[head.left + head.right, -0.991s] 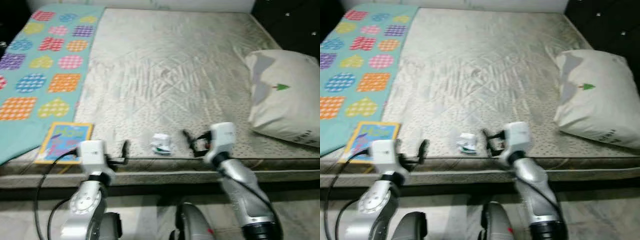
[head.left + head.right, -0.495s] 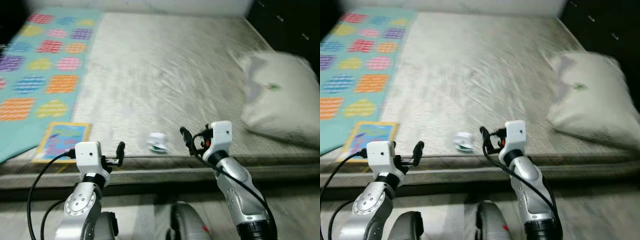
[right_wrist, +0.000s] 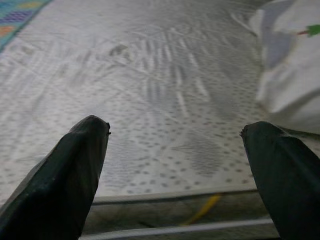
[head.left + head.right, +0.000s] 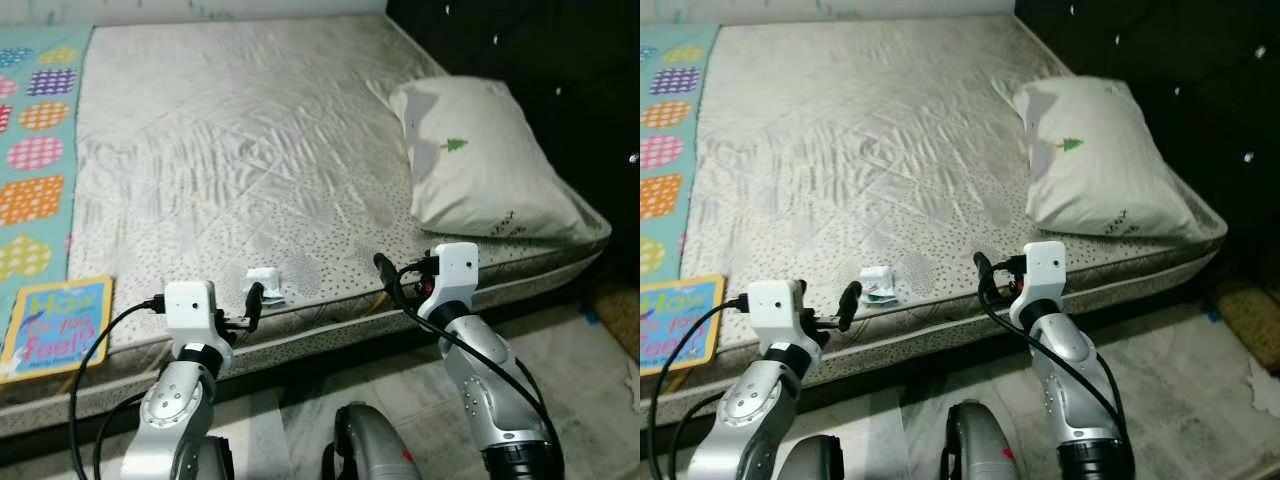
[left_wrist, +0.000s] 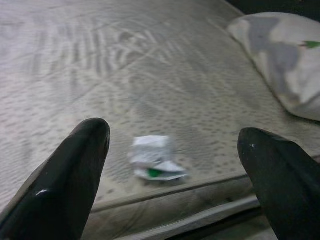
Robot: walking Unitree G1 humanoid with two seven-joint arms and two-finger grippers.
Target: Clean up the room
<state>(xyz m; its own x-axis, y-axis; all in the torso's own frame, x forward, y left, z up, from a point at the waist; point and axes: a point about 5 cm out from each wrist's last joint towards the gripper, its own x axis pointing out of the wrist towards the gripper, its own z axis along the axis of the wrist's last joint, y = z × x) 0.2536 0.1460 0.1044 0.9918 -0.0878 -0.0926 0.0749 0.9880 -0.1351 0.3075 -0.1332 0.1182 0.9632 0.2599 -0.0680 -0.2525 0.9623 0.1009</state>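
While both arms are raised forward with elbows bent at the bed's near edge, the left claw [image 4: 253, 303] stands spread wide and holds nothing, aimed at a crumpled paper scrap [image 4: 265, 284] lying on the mattress [image 4: 250, 150] just inside that edge. The right claw [image 4: 388, 282] is likewise spread wide and holds nothing, hovering over the edge nearer the pillow [image 4: 480, 160]. A children's book [image 4: 55, 325] lies at the near left corner, beside a patterned quilt [image 4: 35, 170].
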